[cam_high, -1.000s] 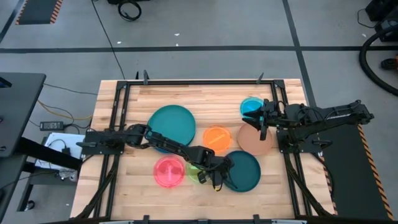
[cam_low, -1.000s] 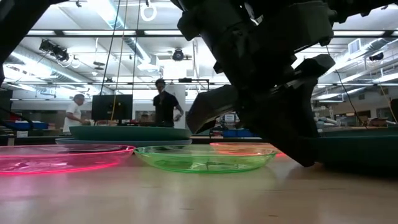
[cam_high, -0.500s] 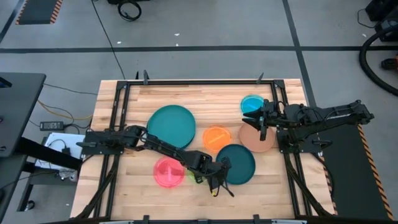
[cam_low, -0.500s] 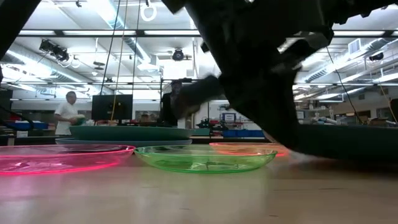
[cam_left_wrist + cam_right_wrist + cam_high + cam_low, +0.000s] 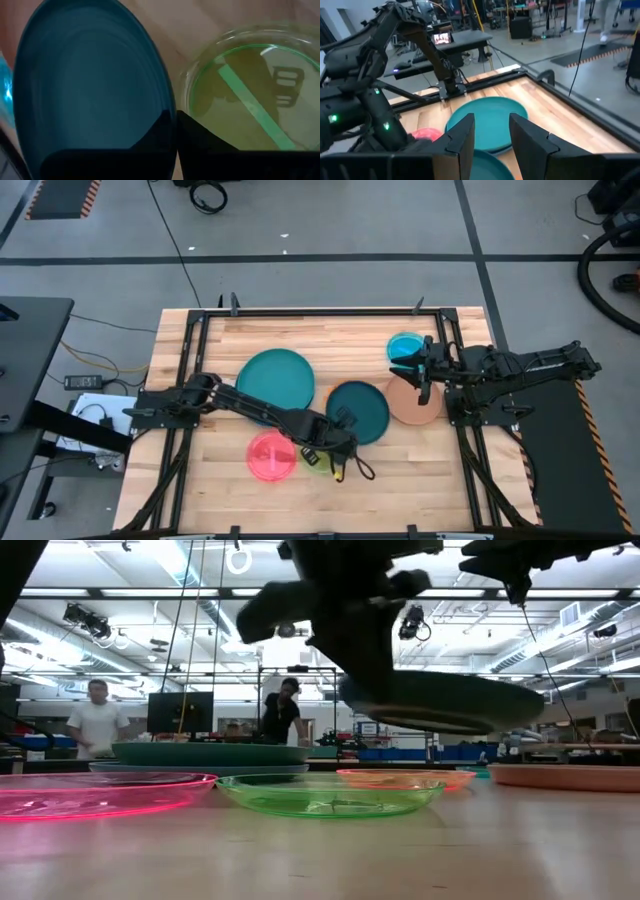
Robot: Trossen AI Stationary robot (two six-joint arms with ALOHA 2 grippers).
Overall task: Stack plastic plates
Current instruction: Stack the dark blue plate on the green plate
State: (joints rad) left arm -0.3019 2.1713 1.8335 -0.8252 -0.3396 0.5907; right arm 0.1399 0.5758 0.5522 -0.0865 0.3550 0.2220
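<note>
Nearest the front edge of the worktop (image 5: 200, 490) lie the pink plate (image 5: 271, 456) and, just beside it, the neon green plate (image 5: 330, 794), both flat on the wood. In the high view the green plate is mostly hidden under the left arm.

The left hand (image 5: 338, 438) is clenched on the rim of the dark teal plate (image 5: 358, 411). The left wrist view shows its fingers closed on the plate edge. In the low view this plate (image 5: 445, 702) hangs clear above the worktop, slightly tilted. From above, it sits over the spot where the orange plate (image 5: 405, 778) lies; the low view shows the orange plate, flat behind the green one.

Farther back on the left, the teal plate (image 5: 275, 380) rests on top of the blue plate (image 5: 150, 769), whose rim shows just under it.

On the right side, the brown plate (image 5: 415, 404) lies flat, with the cyan plate (image 5: 404, 348) beyond it. The right hand (image 5: 425, 372) hovers over the brown plate's far rim, fingers apart and grasping nothing.
</note>
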